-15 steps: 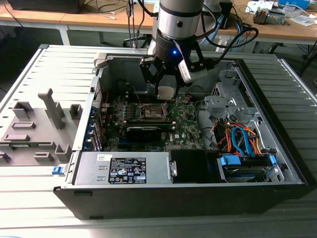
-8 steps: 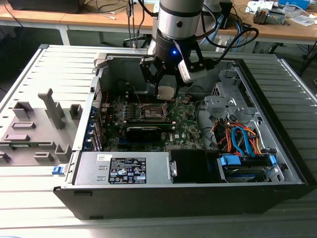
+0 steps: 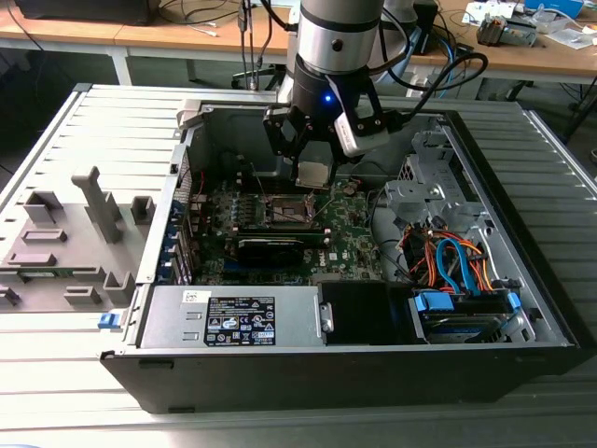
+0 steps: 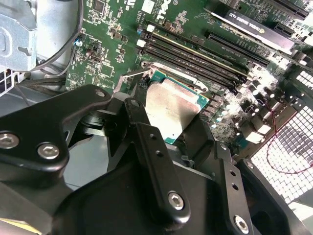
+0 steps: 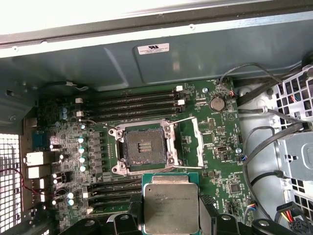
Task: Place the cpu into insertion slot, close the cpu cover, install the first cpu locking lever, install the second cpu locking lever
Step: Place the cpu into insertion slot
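Fingers [image 4: 151, 156] of your gripper [image 3: 313, 170] clamp the cpu [image 5: 171, 205] by opposite edges, holding it flat for seating; in the exterior view the insertion slot [image 3: 284, 210] lies bare at its seven o'clock; the cpu cover [image 5: 198, 142] stands open, clearing entry.

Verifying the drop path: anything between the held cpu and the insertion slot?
Nothing visible. The hand holds the cpu above the board, apart from the insertion slot, which lies bare; the cpu cover is swung open beside it.

Silvery-beige cpu [image 5: 170, 208], green-edged; insertion slot [image 5: 145, 148] dark brownish-gold at centre (grey metal rim); motherboard [image 5: 217, 166] green, black memory slots [image 5: 137, 100] striping it.
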Available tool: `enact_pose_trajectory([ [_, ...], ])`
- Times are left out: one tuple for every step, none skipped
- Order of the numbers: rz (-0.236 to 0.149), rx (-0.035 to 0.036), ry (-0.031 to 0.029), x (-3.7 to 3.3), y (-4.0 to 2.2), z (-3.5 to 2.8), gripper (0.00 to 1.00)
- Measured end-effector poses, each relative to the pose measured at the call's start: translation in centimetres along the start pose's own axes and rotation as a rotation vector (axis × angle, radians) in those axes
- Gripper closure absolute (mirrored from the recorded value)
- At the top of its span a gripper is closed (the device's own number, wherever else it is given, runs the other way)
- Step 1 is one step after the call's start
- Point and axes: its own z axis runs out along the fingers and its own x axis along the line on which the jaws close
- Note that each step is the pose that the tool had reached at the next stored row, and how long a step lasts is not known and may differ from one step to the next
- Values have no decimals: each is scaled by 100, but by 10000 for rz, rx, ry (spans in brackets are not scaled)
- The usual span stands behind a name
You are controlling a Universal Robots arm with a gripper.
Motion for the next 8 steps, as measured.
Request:
enact_pose_trajectory([
  [24, -1, -2, 0, 0, 0, 45],
  [53, -1, -5, 0, 0, 0, 45],
  [65, -1, -6, 0, 0, 0, 45],
  [81, -2, -7, 0, 0, 0, 45],
  [93, -2, -8, 0, 0, 0, 45],
  [106, -2, -10, 0, 0, 0, 45],
  [123, -2, -11, 0, 0, 0, 45],
  [140, -2, -12, 0, 0, 0, 45],
])
